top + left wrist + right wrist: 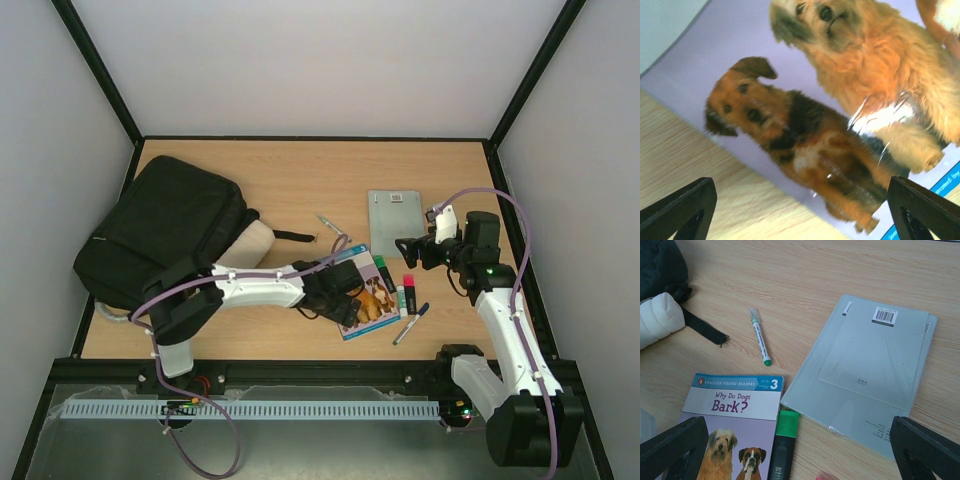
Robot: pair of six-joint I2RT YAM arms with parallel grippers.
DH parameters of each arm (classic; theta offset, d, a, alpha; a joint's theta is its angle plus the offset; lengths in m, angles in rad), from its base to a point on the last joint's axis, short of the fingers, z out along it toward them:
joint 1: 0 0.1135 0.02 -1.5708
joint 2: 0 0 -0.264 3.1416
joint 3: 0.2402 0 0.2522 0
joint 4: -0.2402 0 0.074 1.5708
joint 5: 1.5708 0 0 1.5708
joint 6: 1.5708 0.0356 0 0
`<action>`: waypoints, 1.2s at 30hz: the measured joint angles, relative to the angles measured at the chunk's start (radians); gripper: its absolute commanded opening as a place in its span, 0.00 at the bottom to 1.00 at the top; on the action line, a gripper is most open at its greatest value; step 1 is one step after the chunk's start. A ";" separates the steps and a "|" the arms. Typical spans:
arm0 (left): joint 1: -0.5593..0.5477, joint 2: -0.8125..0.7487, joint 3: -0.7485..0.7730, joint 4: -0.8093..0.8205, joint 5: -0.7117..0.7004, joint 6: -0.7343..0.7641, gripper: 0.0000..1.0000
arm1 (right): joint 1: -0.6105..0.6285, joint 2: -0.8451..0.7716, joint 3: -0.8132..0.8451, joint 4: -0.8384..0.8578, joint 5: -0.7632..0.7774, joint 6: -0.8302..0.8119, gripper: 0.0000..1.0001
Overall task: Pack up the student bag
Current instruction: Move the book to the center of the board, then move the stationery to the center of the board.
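The black student bag [160, 235] lies at the table's left, with a cream padded pouch [255, 242] against its right side. It also shows in the right wrist view [660, 265]. My left gripper [350, 298] is open and empty, low over the dog book "Why Do Dogs Bark?" [370, 300]. In the left wrist view the gripper [800, 205] has its fingers spread wide over the cover [805, 125] near the book's edge. My right gripper [405, 248] is open and empty, raised above the table. In its wrist view the gripper [797, 440] hangs over the book [735, 425] and a green highlighter [785, 445].
A grey notebook [397, 212] lies behind the dog book and also shows in the right wrist view [870, 370]. A green-tipped pen [760, 337] lies near the bag's black strap [705, 327]. A pink highlighter [409, 293] and a blue pen [412, 323] lie right of the book.
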 measured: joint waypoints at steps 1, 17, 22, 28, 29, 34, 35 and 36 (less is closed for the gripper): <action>0.000 -0.007 0.002 -0.022 -0.006 0.003 0.99 | 0.000 0.000 0.000 0.000 0.000 -0.001 0.99; 0.534 -0.443 0.002 -0.244 -0.135 0.076 0.99 | 0.000 0.000 0.000 -0.009 -0.010 -0.014 0.99; 0.701 -0.424 -0.096 -0.240 -0.135 0.099 0.99 | 0.000 0.000 0.000 -0.014 -0.016 -0.019 0.99; 0.711 -0.294 -0.152 -0.214 -0.133 0.120 0.99 | 0.000 0.000 0.000 -0.015 -0.025 -0.021 0.99; 0.711 -0.282 -0.158 -0.208 -0.130 0.124 0.99 | 0.000 0.000 0.000 -0.015 -0.026 -0.021 0.99; 0.709 -0.270 -0.181 -0.171 -0.095 0.140 0.99 | 0.000 0.000 0.000 -0.015 -0.026 -0.023 0.99; 0.708 -0.268 -0.182 -0.166 -0.088 0.141 0.99 | 0.000 0.000 0.000 -0.015 -0.026 -0.023 0.99; 0.702 -0.263 -0.182 -0.159 -0.076 0.141 0.99 | 0.000 0.001 0.000 -0.015 -0.026 -0.025 0.99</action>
